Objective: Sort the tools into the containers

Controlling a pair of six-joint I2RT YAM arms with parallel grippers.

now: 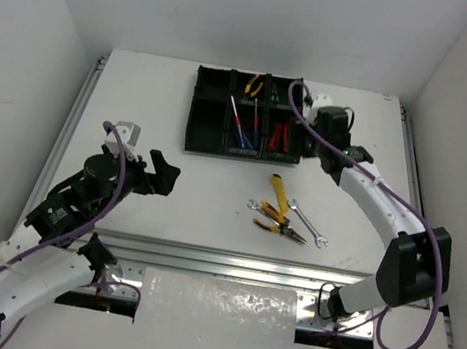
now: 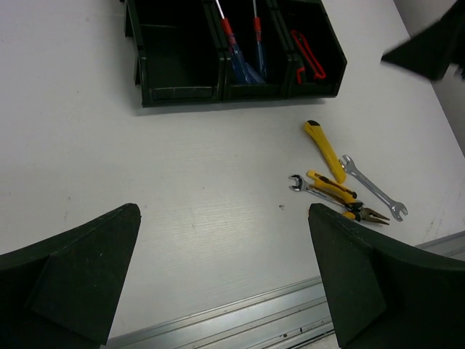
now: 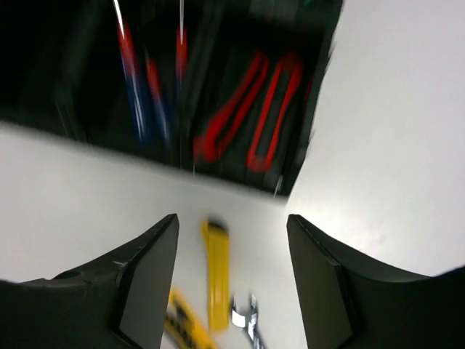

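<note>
The black tray (image 1: 206,121) stands at the back centre. It holds yellow-handled pliers (image 1: 253,84), blue and red screwdrivers (image 1: 242,122) and red-handled cutters (image 1: 281,138). On the table in front lie a yellow knife-like tool (image 1: 278,191), yellow pliers (image 1: 278,227) and two silver wrenches (image 1: 308,223). My left gripper (image 1: 162,172) is open and empty, left of these tools. My right gripper (image 1: 308,147) is open and empty by the tray's front right corner. The blurred right wrist view shows the yellow tool (image 3: 216,269) between its fingers and the cutters (image 3: 254,116) beyond.
The left wrist view shows the tray's front wall (image 2: 182,93), the yellow tool (image 2: 325,149), the pliers (image 2: 341,195) and a wrench (image 2: 372,187). A metal rail (image 1: 219,262) runs along the table's near edge. White walls close in on three sides.
</note>
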